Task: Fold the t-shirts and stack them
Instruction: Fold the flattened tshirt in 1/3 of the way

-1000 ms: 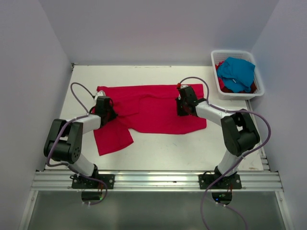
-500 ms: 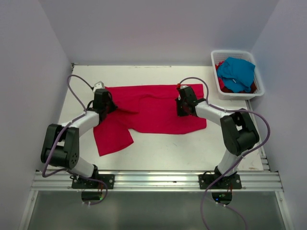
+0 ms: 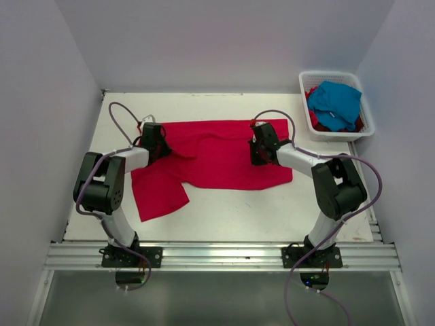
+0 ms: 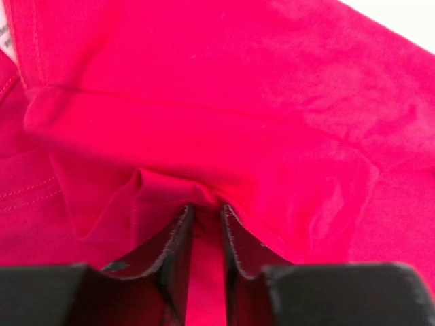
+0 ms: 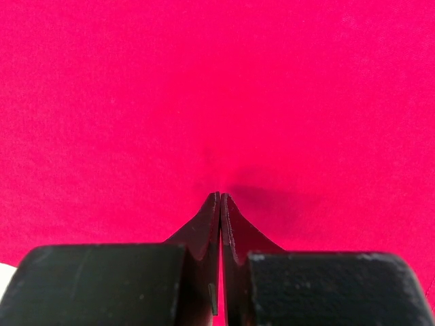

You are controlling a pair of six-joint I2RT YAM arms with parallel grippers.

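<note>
One red t-shirt (image 3: 217,153) lies spread across the table (image 3: 272,210). The left gripper (image 4: 206,209), jaws slightly apart, straddles a raised fold near its left edge. The right gripper (image 5: 219,195), jaws together, presses its right half. A turquoise t-shirt (image 3: 334,102) tops the corner basket (image 3: 368,119).

White table (image 3: 224,210), plain pale walls (image 3: 224,41), aluminium rail (image 3: 224,255) along near edge
</note>
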